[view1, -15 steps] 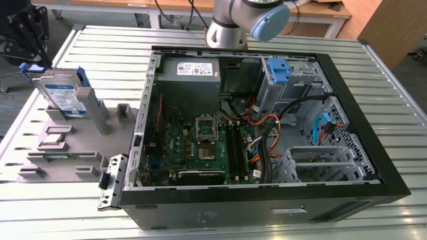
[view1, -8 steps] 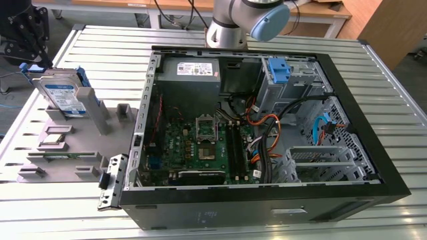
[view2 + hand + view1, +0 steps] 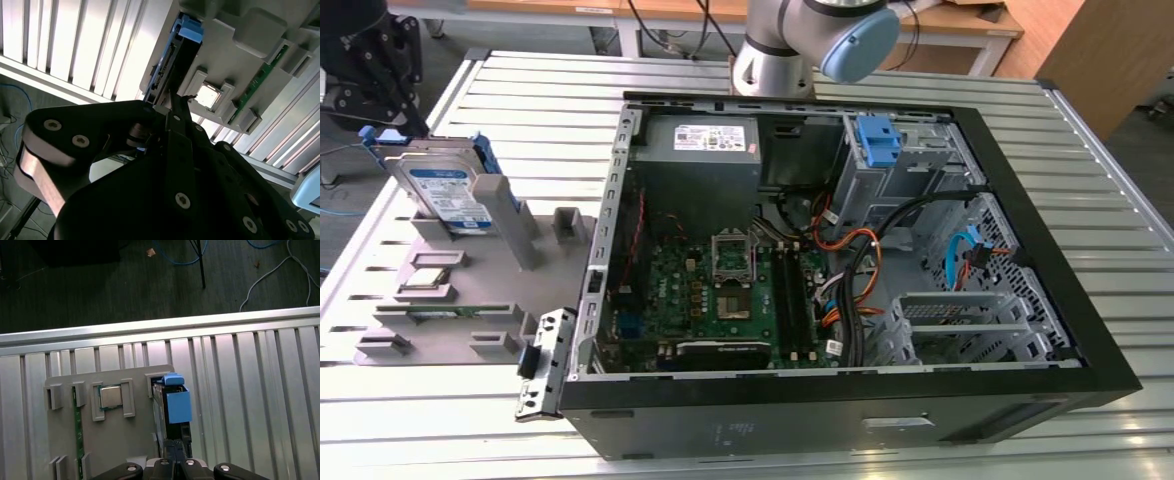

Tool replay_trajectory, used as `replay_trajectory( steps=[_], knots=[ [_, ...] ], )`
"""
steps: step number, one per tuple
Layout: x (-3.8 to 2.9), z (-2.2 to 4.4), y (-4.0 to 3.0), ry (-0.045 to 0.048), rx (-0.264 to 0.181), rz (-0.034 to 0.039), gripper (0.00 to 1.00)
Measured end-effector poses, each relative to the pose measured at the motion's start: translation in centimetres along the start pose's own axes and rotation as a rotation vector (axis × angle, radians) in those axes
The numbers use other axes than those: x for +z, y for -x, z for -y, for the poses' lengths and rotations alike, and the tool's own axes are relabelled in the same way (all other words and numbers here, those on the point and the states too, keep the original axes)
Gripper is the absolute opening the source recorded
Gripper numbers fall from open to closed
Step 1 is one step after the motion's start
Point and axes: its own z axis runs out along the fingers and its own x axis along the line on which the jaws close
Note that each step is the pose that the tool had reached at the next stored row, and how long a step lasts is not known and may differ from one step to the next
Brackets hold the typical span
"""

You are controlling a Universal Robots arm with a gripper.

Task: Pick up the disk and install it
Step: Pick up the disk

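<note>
The disk (image 3: pixel 451 190) stands on edge in a slot of the grey parts holder (image 3: pixel 467 290), at the exterior view's left. It is silver with a white-and-blue label and blue side rails. My black gripper (image 3: pixel 394 115) hovers just above and behind its upper edge. In both wrist views the disk (image 3: pixel 172 65) (image 3: pixel 162 410) is seen edge-on, its blue rail toward the camera. There my gripper (image 3: pixel 175 112) (image 3: pixel 175 457) is shut, its fingertips pressed together right by the disk's edge with nothing between them.
The open computer case (image 3: pixel 854 400) lies on the slatted metal table (image 3: pixel 520 80), with a blue bracket (image 3: pixel 878 140) in its drive bay and a grey box (image 3: pixel 700 150) beside it. The holder also carries a processor chip (image 3: pixel 111 396) and a green memory stick (image 3: pixel 77 430).
</note>
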Motion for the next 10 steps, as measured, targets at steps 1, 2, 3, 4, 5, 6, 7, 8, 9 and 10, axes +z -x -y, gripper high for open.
replay_trajectory(
  steps=[1,2,3,4,5,6,7,8,9,10],
  knots=[
    [0.1,0.01,-0.01,0.0002,0.0,-0.0001,0.1],
    [0.2,0.02,-0.02,0.0001,0.0,-0.0001,0.1],
    [0.26,0.03,-0.02,0.0002,0.0,-0.0002,0.1],
    [0.3,0.04,-0.02,0.0003,0.0,-0.0003,0.1],
    [0.37,0.04,-0.02,0.0003,0.0,-0.0003,0.1],
    [0.43,0.04,0.02,0.0003,0.0,-0.0002,0.1],
    [0.47,0.03,0.09,0.0001,0.0,-0.0001,0.1],
    [0.5,0.03,0.18,0.0002,0.0,-0.0001,0.1],
    [0.53,0.03,0.26,0.0001,0.0,-0.0001,0.1],
    [0.57,0.03,0.31,0.0,0.0,0.0,0.1]
  ],
)
